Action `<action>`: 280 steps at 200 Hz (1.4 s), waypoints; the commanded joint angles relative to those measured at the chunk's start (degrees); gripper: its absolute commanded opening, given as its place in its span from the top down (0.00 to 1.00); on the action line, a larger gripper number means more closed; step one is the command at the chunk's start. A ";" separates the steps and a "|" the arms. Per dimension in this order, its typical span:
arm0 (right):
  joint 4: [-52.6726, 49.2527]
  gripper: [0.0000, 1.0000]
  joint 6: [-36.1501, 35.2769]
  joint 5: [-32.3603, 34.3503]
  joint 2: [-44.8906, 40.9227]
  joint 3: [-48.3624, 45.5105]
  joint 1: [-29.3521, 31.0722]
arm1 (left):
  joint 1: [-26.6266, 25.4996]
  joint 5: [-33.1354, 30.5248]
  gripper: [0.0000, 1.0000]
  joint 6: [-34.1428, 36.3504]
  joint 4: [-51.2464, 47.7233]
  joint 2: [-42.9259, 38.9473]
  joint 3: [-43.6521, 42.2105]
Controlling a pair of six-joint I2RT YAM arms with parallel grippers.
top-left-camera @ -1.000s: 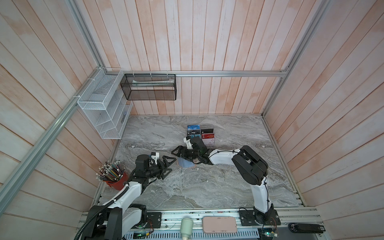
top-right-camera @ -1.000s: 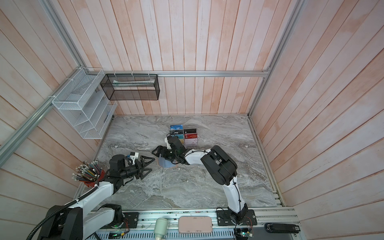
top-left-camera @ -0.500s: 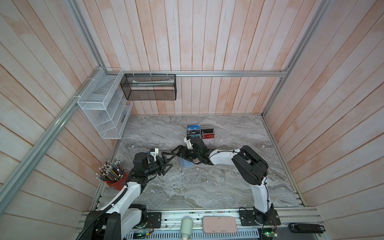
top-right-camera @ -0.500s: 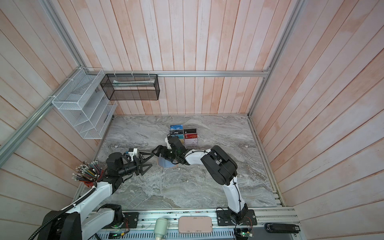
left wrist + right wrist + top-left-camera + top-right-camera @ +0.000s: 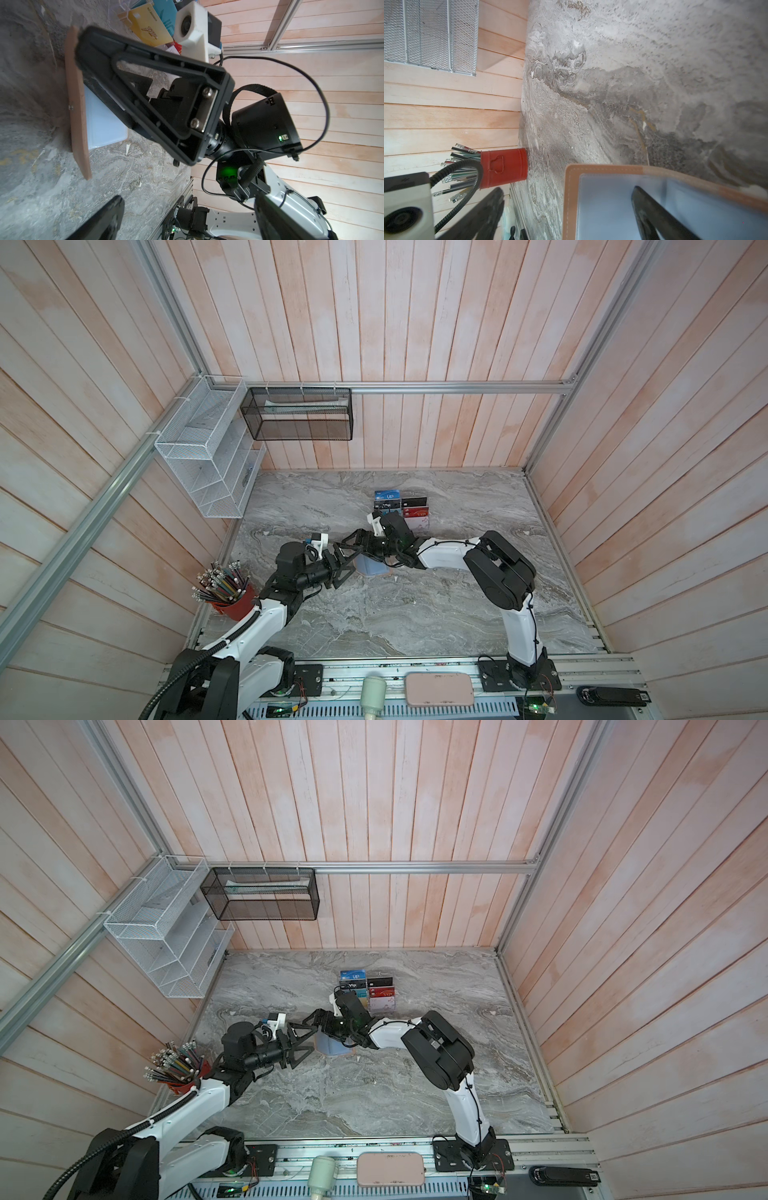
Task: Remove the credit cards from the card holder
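The card holder (image 5: 374, 568) (image 5: 331, 1046) lies open on the marble table, tan-pink outside, pale blue lining up. My right gripper (image 5: 357, 553) (image 5: 322, 1031) is open over it, and in the right wrist view (image 5: 569, 190) one of its fingers (image 5: 654, 216) rests on the lining (image 5: 602, 203). The left wrist view shows that finger (image 5: 145, 93) pressing down beside the holder's tan edge (image 5: 78, 116). Just left of the holder, my left gripper (image 5: 351, 564) (image 5: 309, 1042) (image 5: 188, 197) is open and empty. The credit cards are in view.
A clear rack of coloured cards (image 5: 401, 506) stands just behind the grippers. A red pencil cup (image 5: 232, 601) sits at the table's left edge. White (image 5: 208, 464) and black (image 5: 299, 414) mesh baskets hang on the walls. A pink case (image 5: 439, 689) lies on the front rail.
My left gripper has crept a little right and back, closer to the card holder and the right gripper. The right arm has held still on the holder.
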 commanded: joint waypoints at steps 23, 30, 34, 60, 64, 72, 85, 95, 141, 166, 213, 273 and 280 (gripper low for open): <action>-0.53 0.03 1.09 1.09 1.08 0.43 0.17 | -0.74 -3.59 0.01 -1.71 6.72 2.33 -0.15; -0.51 0.03 1.05 1.09 1.08 0.33 0.15 | -0.76 -3.68 0.01 -1.96 7.35 2.93 -0.16; -0.54 0.03 1.13 1.13 1.04 0.28 0.12 | -0.83 -3.75 0.01 -1.99 7.47 3.24 -0.16; -0.42 0.03 1.27 1.18 1.12 0.10 0.09 | -1.15 -4.03 0.15 -1.61 8.70 4.57 -0.25; -0.42 0.03 1.27 1.18 1.16 0.04 0.09 | -1.27 -4.11 0.17 -1.55 8.66 4.60 -0.21; -0.34 0.03 1.31 1.18 1.15 0.08 0.09 | -1.36 -4.37 0.20 -1.23 8.48 4.61 -0.34; -0.24 0.03 1.36 1.12 1.25 0.17 0.05 | -1.46 -4.96 0.25 0.02 7.02 4.22 -0.43; -0.19 0.03 1.36 1.09 1.35 0.19 0.01 | -1.46 -5.41 0.26 1.07 5.66 4.08 -0.50; 0.06 0.03 1.61 1.18 1.91 0.24 -0.10 | -1.80 -5.86 0.40 4.13 4.20 6.83 -1.55; 0.35 0.03 1.79 1.22 1.96 -0.02 -0.22 | -2.75 -6.70 0.45 5.20 4.07 8.77 -1.35; 0.72 0.03 1.91 1.22 1.37 -0.86 -0.54 | -3.75 -9.53 0.52 6.84 2.53 11.29 -0.87; 1.43 0.03 1.80 0.92 0.11 -2.56 -1.15 | -3.72 -12.47 0.54 8.06 1.92 13.96 -1.65; 1.48 0.03 1.88 0.87 -0.09 -2.74 -1.20 | -3.66 -12.53 0.56 8.19 2.26 14.63 -1.57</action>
